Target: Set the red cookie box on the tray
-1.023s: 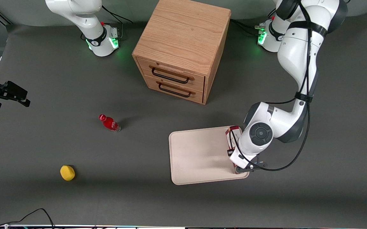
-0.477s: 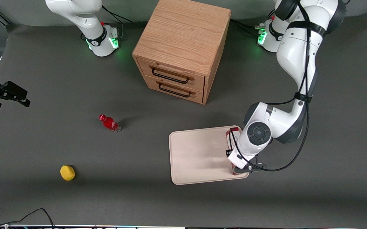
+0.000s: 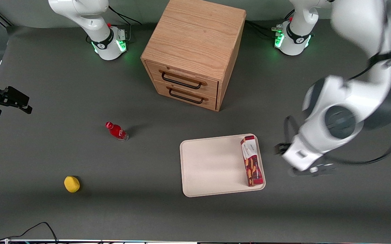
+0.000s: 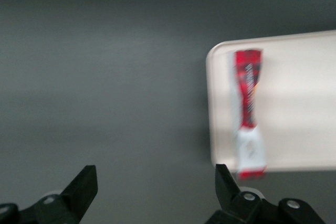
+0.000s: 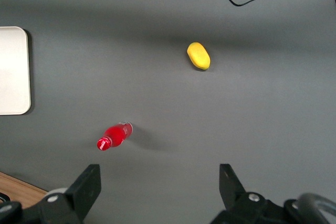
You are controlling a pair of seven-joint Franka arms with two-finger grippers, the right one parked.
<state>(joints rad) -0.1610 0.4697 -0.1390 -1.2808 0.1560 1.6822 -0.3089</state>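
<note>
The long dark-red cardboard cookie box (image 3: 251,160) lies flat on the cream-white rectangular tray (image 3: 212,166); the empty pincer (image 4: 155,187), fingers spread, hangs beside the tray over the grey bench (image 3: 114,203).

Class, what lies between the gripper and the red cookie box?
Only tray rim and bare table: the open gripper hangs apart from the red cookie box, as both views show.

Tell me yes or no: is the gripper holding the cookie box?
No: the cookie box lies flat on the tray, and the gripper is open, clear of it over the table.
</note>
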